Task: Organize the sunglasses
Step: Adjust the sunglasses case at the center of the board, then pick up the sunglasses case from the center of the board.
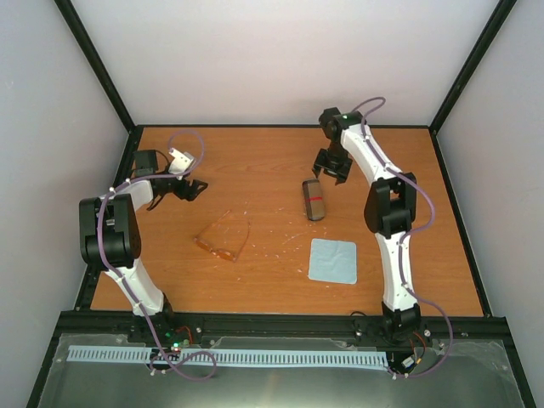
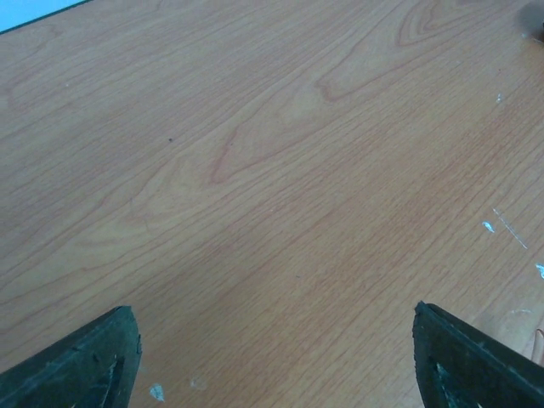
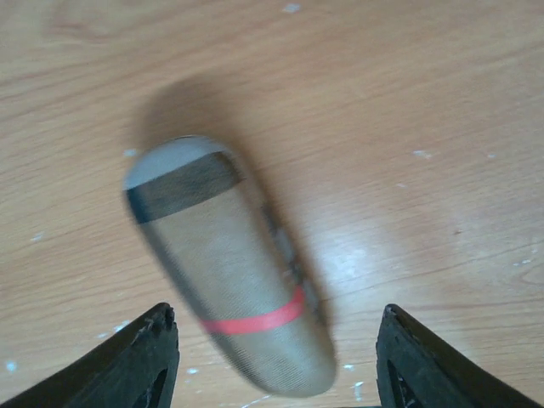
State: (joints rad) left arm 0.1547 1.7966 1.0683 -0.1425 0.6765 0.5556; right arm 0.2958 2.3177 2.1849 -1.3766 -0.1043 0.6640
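Top external, sunglasses (image 1: 223,240) near left end effector (image 1: 196,189)

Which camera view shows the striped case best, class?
The right wrist view: the case lies close, showing its red stripe and dark band, though slightly blurred. The top external view shows the case whole but small. The left wrist view misses it.

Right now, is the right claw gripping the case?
No, the right claw stands wide open, and bare table shows on both sides between it and the case.
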